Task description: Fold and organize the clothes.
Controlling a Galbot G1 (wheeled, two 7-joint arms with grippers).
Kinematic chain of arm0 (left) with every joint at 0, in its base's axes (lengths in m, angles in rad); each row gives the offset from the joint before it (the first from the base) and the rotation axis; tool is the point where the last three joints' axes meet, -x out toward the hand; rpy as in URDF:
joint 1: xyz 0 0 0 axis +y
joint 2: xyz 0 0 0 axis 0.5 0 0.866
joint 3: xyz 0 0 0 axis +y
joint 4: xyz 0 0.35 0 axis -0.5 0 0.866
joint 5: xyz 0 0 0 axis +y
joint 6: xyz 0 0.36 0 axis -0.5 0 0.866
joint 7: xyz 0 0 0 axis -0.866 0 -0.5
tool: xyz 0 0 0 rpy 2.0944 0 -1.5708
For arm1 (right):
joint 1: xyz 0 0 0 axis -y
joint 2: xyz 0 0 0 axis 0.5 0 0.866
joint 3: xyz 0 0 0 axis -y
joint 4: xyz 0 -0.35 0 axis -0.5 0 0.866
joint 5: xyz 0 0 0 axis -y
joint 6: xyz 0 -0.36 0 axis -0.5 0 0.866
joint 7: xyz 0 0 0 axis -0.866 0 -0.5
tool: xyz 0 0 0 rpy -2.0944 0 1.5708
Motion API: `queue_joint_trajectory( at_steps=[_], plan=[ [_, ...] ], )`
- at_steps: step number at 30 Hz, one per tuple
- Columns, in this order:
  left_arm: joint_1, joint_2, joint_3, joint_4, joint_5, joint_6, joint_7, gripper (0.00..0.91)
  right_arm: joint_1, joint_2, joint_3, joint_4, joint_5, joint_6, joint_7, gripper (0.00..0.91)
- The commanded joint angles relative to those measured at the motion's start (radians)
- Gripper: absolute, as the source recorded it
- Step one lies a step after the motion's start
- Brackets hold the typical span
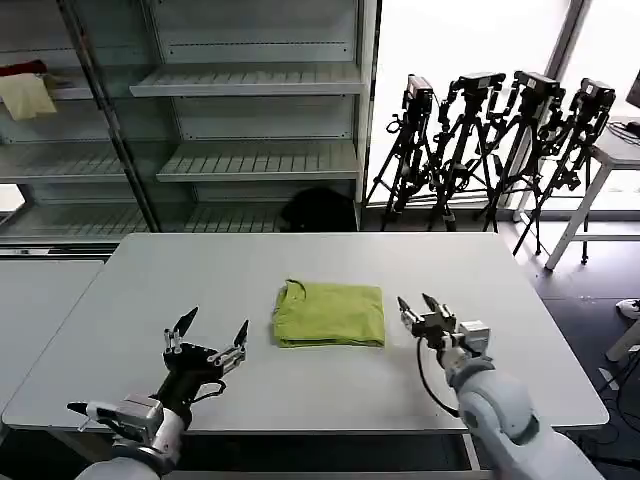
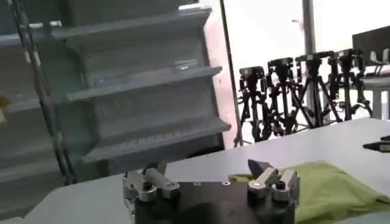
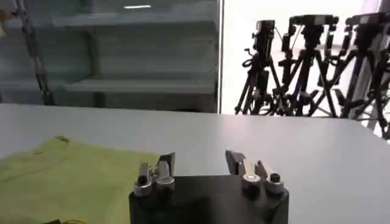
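Observation:
A lime-green T-shirt (image 1: 330, 313) lies folded into a neat rectangle in the middle of the white table (image 1: 520, 330), collar at its far left corner. My left gripper (image 1: 212, 328) hovers open above the table's near left part, a hand's width left of the shirt, nothing between its fingers. My right gripper (image 1: 418, 305) stands open just right of the shirt's right edge, also empty. The left wrist view shows the green cloth (image 2: 329, 189) beyond the open left gripper (image 2: 207, 167). In the right wrist view the shirt (image 3: 67, 176) lies beside the open right gripper (image 3: 200, 161).
Grey metal shelving (image 1: 250, 150) stands behind the table, with a pale cloth and a red item (image 1: 28, 90) on an upper left shelf. Several black tripods (image 1: 490, 150) stand at the back right. A second table (image 1: 620, 150) is at the far right.

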Motion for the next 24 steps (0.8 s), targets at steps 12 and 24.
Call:
queue_joint_trajectory(
  at_steps=[12,24],
  plan=[
    [0.119,-0.014,0.016,0.062,0.048,-0.358,-0.007,0.907,-0.92,0.091,0.514,0.289,-0.34,0.749,-0.066,0.907],
    [0.254,-0.034,-0.009,0.051,0.09,-0.431,-0.065,0.907,-1.032,0.136,0.453,0.278,-0.439,0.961,-0.04,0.907]
  ],
)
